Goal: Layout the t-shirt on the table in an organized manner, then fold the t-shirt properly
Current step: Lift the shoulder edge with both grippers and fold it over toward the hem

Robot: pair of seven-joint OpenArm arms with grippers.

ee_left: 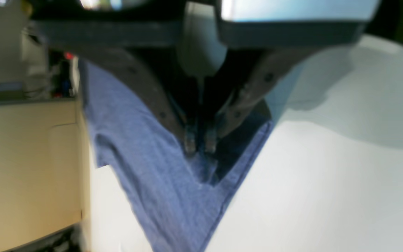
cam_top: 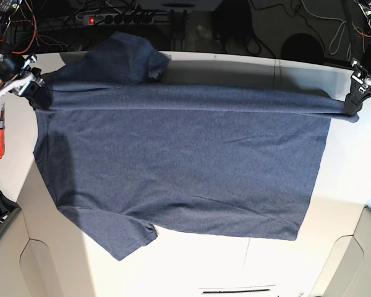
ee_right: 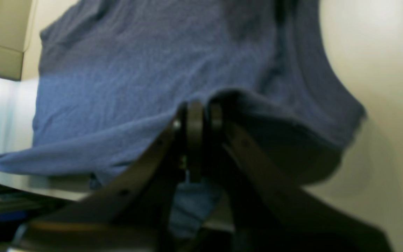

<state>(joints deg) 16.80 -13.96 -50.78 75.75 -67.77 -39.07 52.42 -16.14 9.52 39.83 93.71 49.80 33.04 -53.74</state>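
Tension runs along the top of the frame: we grip the dark navy heathered cotton t-shirt (cam_top: 185, 161) stretched between right gripper (cam_top: 36, 93) and left gripper (cam_top: 352, 105), both clamped on fabric, above the white table (cam_top: 191, 260).

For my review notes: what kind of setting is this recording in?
Probably a robotics lab bench: a white table holding the t-shirt, tangled cables and a power strip behind it.

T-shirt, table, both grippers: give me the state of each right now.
t-shirt: stretched wide between both grippers, far edge lifted, the rest draped on the table, unfolded.
table: mostly covered by the shirt.
left gripper: shut on the shirt's hem corner.
right gripper: shut on the shirt's shoulder end.
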